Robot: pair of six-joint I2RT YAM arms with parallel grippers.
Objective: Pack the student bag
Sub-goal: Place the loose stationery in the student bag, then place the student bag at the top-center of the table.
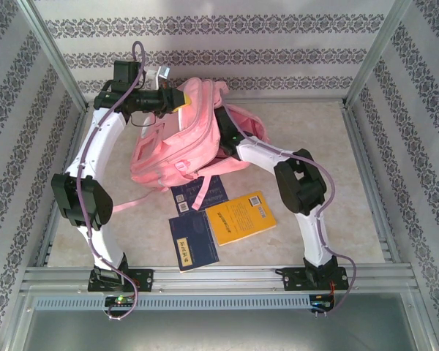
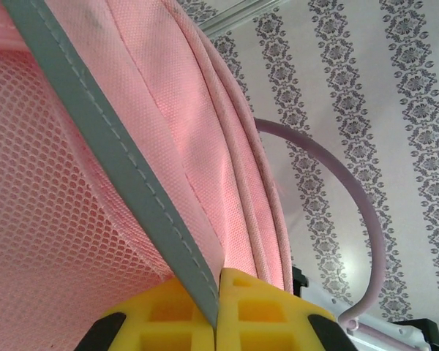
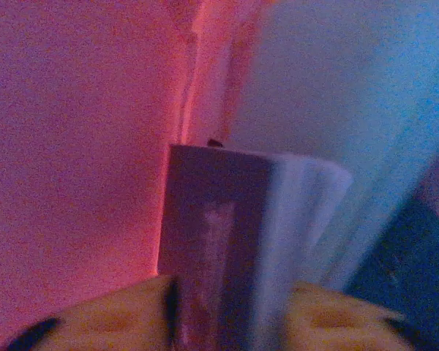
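Seemingly, right fingers pinch a book.

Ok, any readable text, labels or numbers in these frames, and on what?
Nothing legible.
Yellow book: black print and a barcode, too small to read.
Blue book: yellow label with print, too small.
Second blue book at the student bag's edge: pale writing, too small.
Held book in right gripper: spine blurred, unreadable.
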